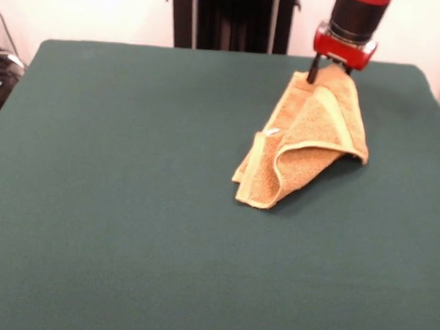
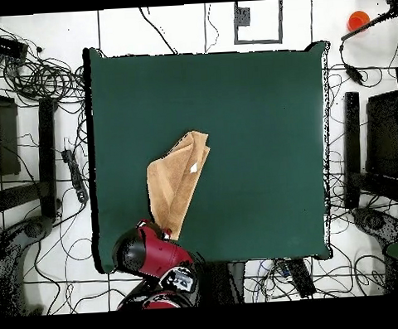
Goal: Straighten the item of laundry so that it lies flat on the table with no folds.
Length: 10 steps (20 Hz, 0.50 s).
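1 towel (image 1: pixel 306 141) folded, tool (image 1: pixel 331 69) open at corner

My front camera faces the robot across the table (image 1: pixel 125 226), fairly close; my overhead camera looks straight down from high, robot base at bottom. Both share the table (image 2: pixel 259 135).

Towel (image 1: pixel 312 137): nubby terry cloth, matt, with smoother woven border bands. Table (image 1: pixel 127 204): felt-like top, matt, even nap. Gripper (image 1: pixel 328 71): mount glossy red, hard-looking; fingers dark, dull.
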### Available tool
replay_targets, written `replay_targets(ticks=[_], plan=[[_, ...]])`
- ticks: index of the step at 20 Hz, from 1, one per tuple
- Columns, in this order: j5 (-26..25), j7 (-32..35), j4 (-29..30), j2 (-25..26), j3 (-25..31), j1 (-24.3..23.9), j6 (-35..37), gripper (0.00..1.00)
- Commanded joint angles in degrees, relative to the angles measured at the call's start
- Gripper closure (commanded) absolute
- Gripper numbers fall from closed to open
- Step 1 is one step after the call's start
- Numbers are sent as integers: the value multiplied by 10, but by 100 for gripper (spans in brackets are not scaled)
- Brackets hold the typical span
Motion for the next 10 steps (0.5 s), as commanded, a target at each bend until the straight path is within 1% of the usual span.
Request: replay_targets(ticks=[1,6,10], plan=[[48,144,-41,13,58,48,129,0],[54,147,-50,15,52,53,160,0],[48,143,-60,15,43,53,187,0]])
